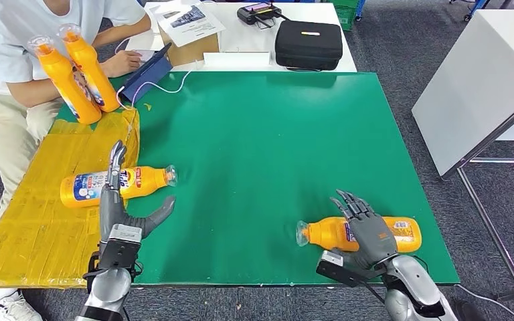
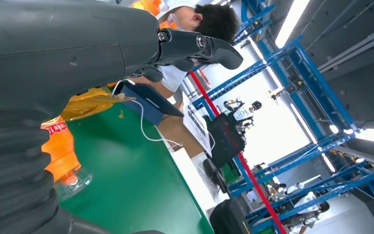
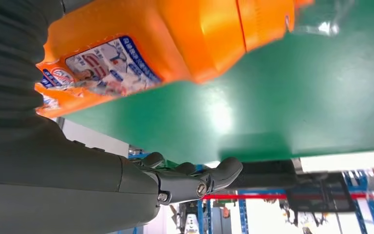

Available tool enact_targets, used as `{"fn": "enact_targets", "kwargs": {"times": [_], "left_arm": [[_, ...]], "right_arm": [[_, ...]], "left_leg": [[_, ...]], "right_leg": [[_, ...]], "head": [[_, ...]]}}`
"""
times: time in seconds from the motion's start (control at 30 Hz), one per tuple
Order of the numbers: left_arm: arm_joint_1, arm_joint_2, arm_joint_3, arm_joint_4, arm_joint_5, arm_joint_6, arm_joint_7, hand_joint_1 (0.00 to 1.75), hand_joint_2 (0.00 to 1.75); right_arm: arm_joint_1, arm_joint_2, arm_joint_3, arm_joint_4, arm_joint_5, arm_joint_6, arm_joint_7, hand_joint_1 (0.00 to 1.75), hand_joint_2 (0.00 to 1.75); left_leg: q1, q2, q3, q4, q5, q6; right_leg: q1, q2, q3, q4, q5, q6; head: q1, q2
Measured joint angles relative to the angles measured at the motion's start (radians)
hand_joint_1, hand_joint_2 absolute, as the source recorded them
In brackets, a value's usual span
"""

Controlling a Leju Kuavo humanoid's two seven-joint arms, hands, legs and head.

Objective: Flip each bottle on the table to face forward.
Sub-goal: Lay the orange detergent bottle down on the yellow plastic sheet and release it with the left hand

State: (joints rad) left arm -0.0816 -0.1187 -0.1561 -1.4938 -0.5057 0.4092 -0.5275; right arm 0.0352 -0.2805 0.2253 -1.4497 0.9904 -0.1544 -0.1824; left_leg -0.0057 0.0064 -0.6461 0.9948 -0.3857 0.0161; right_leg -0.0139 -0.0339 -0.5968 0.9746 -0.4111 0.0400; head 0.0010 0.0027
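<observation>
An orange bottle (image 1: 144, 180) lies on its side at the left, half on the yellow sheet (image 1: 33, 221), its label up and its clear cap toward the table's middle. My left hand (image 1: 116, 210) reaches over it from the near side with fingers straight across the label and the thumb spread apart; the left wrist view has the bottle (image 2: 61, 146) beside the palm. A second orange bottle (image 1: 324, 234) lies near the front right edge, cap pointing left. My right hand (image 1: 369, 231) lies over its middle with fingers spread; its thumb (image 3: 195, 180) stays off that bottle (image 3: 175, 44).
Two more orange bottles (image 1: 63, 80) (image 1: 90, 67) stand upright at the far left of the green table (image 1: 274, 134). A seated person works on a tablet (image 1: 148, 72) behind them. A black case (image 1: 308, 43) and a cardboard box (image 1: 187, 33) sit on the white table beyond.
</observation>
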Motion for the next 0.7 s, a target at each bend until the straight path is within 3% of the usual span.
{"fn": "enact_targets", "kwargs": {"times": [0.57, 0.63, 0.67, 0.7], "left_arm": [[0.001, 0.002, -0.034, -0.022, 0.016, -0.026, 0.009, 0.00, 1.75], [0.001, 0.002, -0.034, -0.022, 0.018, -0.029, 0.010, 0.00, 1.75], [0.001, 0.002, -0.034, -0.022, 0.019, -0.030, 0.010, 0.00, 1.75], [0.002, 0.002, -0.034, -0.022, 0.020, -0.031, 0.010, 0.00, 1.75]], "right_arm": [[-0.061, -0.053, -0.016, 0.160, 0.130, 0.054, 0.107, 0.00, 1.75], [-0.066, -0.056, -0.016, 0.169, 0.145, 0.053, 0.124, 0.11, 1.75], [-0.068, -0.057, -0.016, 0.173, 0.155, 0.051, 0.135, 0.34, 1.75], [-0.069, -0.058, -0.016, 0.177, 0.166, 0.049, 0.147, 0.68, 1.75]], "left_leg": [[0.000, 0.000, 0.004, 0.000, 0.000, 0.000], [0.000, 0.000, 0.005, 0.000, -0.001, 0.000], [0.000, 0.000, 0.006, 0.000, -0.001, 0.000], [0.000, 0.000, 0.006, 0.000, -0.001, 0.000]], "right_leg": [[0.000, 0.000, 0.003, 0.000, -0.001, 0.000], [0.000, 0.000, 0.004, 0.000, -0.001, 0.001], [0.000, 0.000, 0.005, -0.001, -0.001, 0.001], [0.000, 0.000, 0.006, -0.001, -0.001, 0.001]], "head": [[0.000, 0.000], [0.000, 0.000], [0.000, 0.000], [0.000, 0.000]]}}
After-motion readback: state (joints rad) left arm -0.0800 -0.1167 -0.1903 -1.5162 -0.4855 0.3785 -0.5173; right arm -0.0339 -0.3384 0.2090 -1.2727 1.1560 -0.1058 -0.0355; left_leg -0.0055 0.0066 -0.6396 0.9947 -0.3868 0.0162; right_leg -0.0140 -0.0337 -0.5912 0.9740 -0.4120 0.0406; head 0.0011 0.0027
